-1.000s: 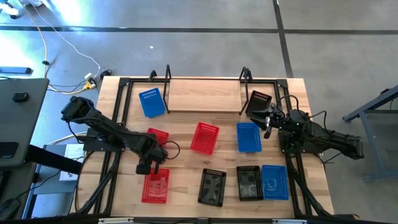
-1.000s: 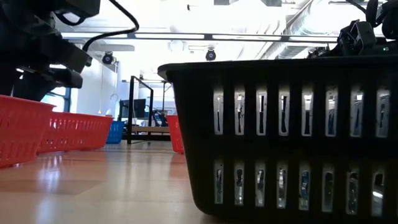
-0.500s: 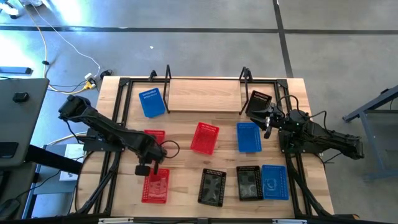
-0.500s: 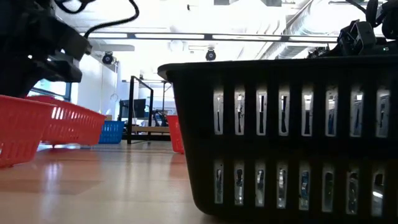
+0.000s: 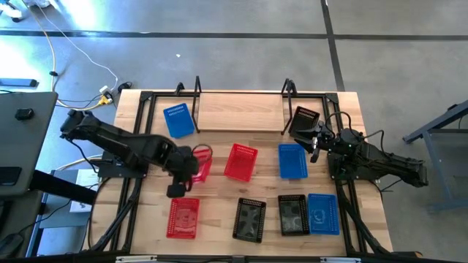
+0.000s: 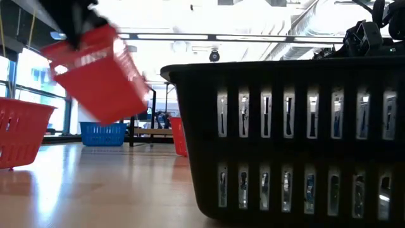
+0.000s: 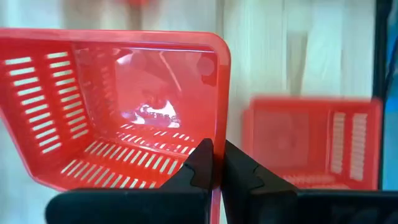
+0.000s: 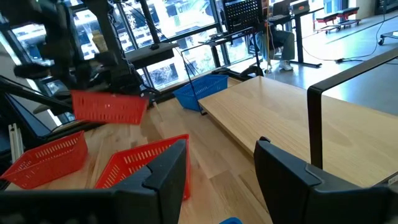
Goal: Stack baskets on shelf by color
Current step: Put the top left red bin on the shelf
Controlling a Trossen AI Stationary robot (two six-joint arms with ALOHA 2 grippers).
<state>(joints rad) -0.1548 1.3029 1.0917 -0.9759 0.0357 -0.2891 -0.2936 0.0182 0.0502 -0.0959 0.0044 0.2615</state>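
My left gripper [image 5: 190, 166] hangs over the left middle of the table, shut on a red basket [image 5: 202, 162] that is in the air and tilted [image 6: 101, 73]. A second red basket [image 5: 183, 218] lies near the front edge, a third [image 5: 240, 161] at the centre. The shelf [image 5: 240, 111] stands at the far edge, its board bare. A blue basket [image 5: 178, 120] lies by its left end and a black one [image 5: 305, 118] by its right end. My right gripper [image 5: 314, 140] waits open and level on the right [image 8: 217, 168]. My left gripper pinches one wall of the red basket at its rim [image 7: 217, 134], one finger [image 7: 198, 163] inside the basket and one outside. The fingers come from above, slanting down. The basket hangs tilted below them, clear of the table, its open side facing the wrist camera.
Two more blue baskets [image 5: 292, 161] [image 5: 322, 213] and two black ones [image 5: 250, 219] [image 5: 293, 215] lie on the right half of the table. In the low view a black basket [image 6: 291, 133] fills the foreground. Black wire uprights [image 5: 197, 86] [image 5: 289, 88] stand at the shelf's ends.
My left gripper has shut on the red basket's wall, then risen and swung a little toward the far edge. The basket has come off the table and now hangs tilted in the air. The right arm has kept still.
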